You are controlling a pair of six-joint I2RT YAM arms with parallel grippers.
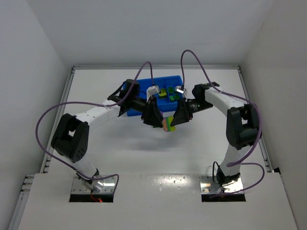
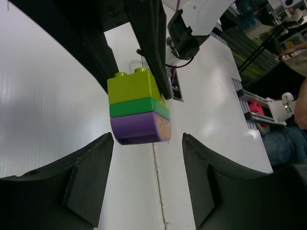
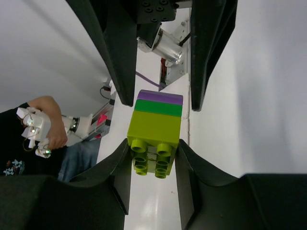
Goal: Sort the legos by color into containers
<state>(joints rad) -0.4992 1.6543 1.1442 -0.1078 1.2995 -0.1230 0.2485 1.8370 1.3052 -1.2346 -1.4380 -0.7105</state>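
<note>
Right wrist view has the right gripper (image 3: 153, 152) closed narrowly on a lego stack (image 3: 156, 125), its two fingers pressed against the sides of the yellow-green brick at the near end. A green brick sits in the middle of that stack and a purple one at the far end, pointing straight out past the fingertips. The left gripper (image 2: 147, 143) faces it head-on with its jaws partly open. Its fingers (image 2: 86, 167) flank the purple end with a visible gap on each side, so they grasp nothing. Both grippers meet above the white table (image 1: 144, 153), with the stack in the air between them. Beyond the two grippers, on the side away from the arm bases, lies the blue tray (image 1: 165, 80). A few green and yellow-green legos (image 1: 169, 93) lie in it, close behind the right gripper; which compartments they occupy I cannot tell.
</note>
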